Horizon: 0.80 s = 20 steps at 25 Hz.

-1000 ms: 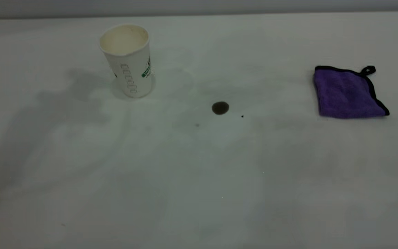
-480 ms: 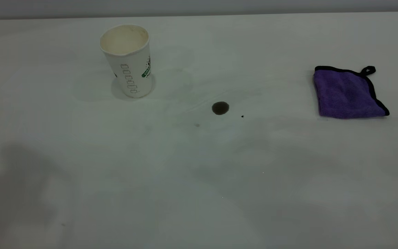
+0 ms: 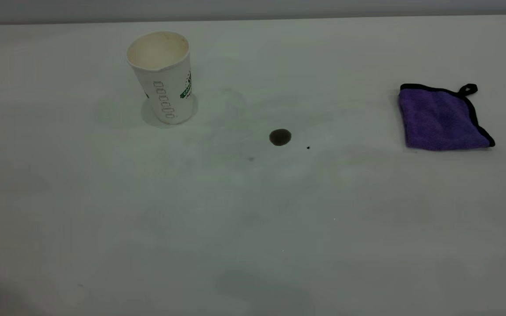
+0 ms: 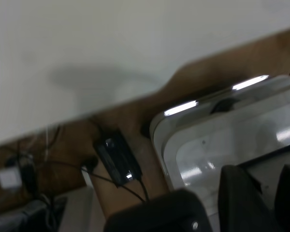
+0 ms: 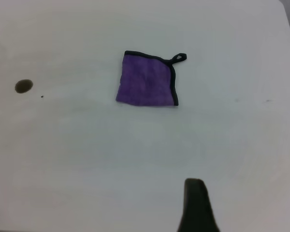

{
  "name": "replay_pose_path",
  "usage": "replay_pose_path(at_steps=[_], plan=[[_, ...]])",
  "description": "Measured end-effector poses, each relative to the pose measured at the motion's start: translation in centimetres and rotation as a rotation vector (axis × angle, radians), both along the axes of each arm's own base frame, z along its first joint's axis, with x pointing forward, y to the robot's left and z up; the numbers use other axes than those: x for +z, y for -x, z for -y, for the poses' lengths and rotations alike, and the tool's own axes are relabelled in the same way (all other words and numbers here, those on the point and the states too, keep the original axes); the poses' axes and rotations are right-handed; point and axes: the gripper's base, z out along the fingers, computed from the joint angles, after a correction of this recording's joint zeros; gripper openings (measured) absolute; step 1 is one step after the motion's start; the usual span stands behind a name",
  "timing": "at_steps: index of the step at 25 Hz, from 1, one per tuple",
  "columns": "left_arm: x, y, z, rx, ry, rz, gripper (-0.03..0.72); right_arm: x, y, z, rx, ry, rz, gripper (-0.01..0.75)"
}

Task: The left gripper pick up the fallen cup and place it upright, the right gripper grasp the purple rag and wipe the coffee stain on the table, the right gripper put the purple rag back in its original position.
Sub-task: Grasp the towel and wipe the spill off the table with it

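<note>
Standing upright, empty cup (image 3: 161, 77), table (image 3: 253, 219)

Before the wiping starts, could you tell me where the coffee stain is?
In the exterior view the coffee stain sits mid-table, between the upright cup at left and the purple rag at right.

Past the edge of the white top there is a brown wooden floor (image 4: 135, 123) with a small black box (image 4: 117, 157) and thin black wires (image 4: 111, 181) on it, a little white plug (image 4: 7, 178) to one side, and a shiny grey metal plate (image 4: 222, 140) close by.
</note>
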Motion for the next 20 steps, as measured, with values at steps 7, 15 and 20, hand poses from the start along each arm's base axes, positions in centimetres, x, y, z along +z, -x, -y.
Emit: replay_pose_path(at_steps=[7,15,20], plan=[[-0.7,4.7,-1.4,0.154,0.013,0.232,0.254,0.0,0.0,0.0,0.0,0.0,0.0,0.555],[-0.4,8.5,-1.8,0.185,-0.014,0.543,0.254,0.0,0.0,0.0,0.0,0.0,0.0,0.555],[-0.5,10.0,-2.0,0.195,-0.028,0.651,0.254,0.0,0.0,0.0,0.0,0.0,0.0,0.555]])
